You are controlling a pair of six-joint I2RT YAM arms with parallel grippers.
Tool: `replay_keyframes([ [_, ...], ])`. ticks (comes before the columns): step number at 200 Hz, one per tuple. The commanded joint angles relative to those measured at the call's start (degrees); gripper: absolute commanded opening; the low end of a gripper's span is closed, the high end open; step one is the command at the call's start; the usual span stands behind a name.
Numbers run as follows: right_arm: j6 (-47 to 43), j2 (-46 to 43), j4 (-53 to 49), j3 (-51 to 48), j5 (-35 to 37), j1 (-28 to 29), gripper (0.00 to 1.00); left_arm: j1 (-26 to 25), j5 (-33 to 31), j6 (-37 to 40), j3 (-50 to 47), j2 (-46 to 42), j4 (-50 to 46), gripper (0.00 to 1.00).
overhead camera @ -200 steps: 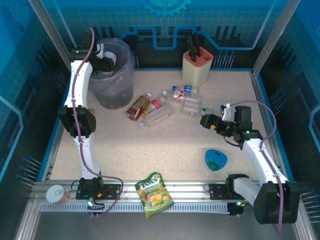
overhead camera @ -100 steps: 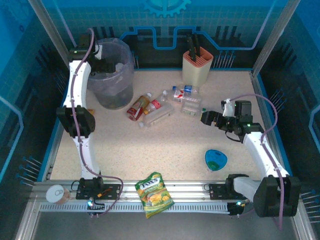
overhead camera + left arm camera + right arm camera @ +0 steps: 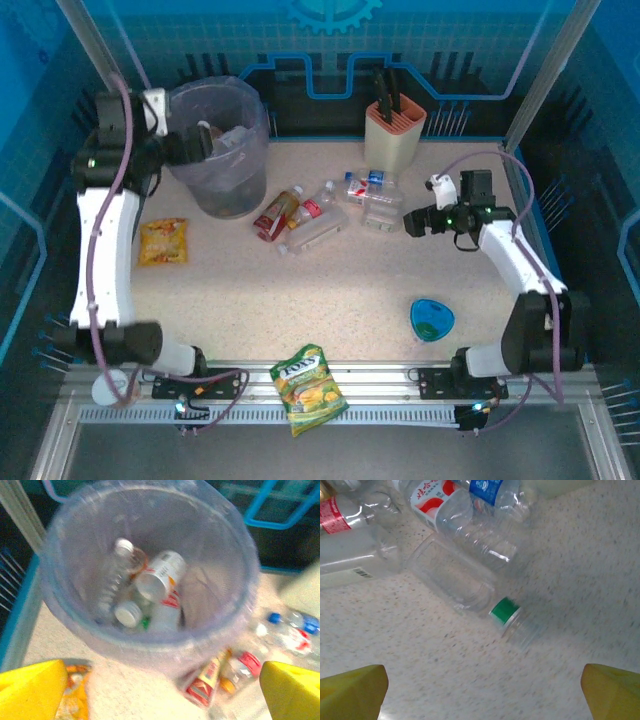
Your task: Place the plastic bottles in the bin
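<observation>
Near edge: the green snack bag (image 3: 310, 388) lies across the rail, with the blue bowl (image 3: 431, 319) just beyond it. Neither is my concern.

Mid-counter (image 3: 300, 300): the right gripper (image 3: 412, 222) hangs low, jaws spread and empty. It is aimed at a clear green-capped bottle (image 3: 465, 585) lying on its side at the edge of the loose plastic bottles (image 3: 320, 212). I judge this a lineup for a pick across the bottle's body.

Far left: the left gripper (image 3: 160, 690) hovers above the bin (image 3: 235, 540), jaws wide with nothing between them. Several bottles lie at the bottom of the liner, so I read this as the post-drop pose.
</observation>
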Motion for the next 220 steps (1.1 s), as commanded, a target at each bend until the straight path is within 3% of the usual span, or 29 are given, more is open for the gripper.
replay_keyframes([
  [1, -19.7, 7.0, -7.2, 7.3, -2.2, -0.3, 0.97, -0.9, 15.2, -9.4, -16.1, -4.9, 12.1, 0.98],
  [16, -30.3, 12.8, -11.1, 11.2, -0.4, 0.6, 0.96, -1.6, 22.7, -16.3, -26.0, -9.1, 20.0, 0.97],
  [30, -34.9, 17.2, -11.6, 14.0, 2.7, 0.6, 0.95, -3.7, 27.2, -20.7, -33.0, -11.7, 25.7, 0.96],
  [48, -38.5, 20.6, -9.1, 15.7, 2.5, 0.0, 0.89, -8.0, 27.1, -23.7, -38.3, -13.9, 28.2, 0.96],
  [82, -42.2, 27.2, -9.8, 20.3, 2.8, 2.2, 0.87, -14.2, 26.8, -30.5, -48.5, -16.7, 35.2, 0.96],
  [143, -44.9, 34.7, -12.9, 23.6, 4.4, 4.7, 0.83, -14.9, 26.7, -37.8, -58.1, -18.4, 44.5, 0.96],
  [220, -44.2, 32.2, -18.6, 24.0, 4.4, 5.2, 0.46, -14.9, 26.7, -39.5, -60.6, -17.0, 47.8, 0.96],
])
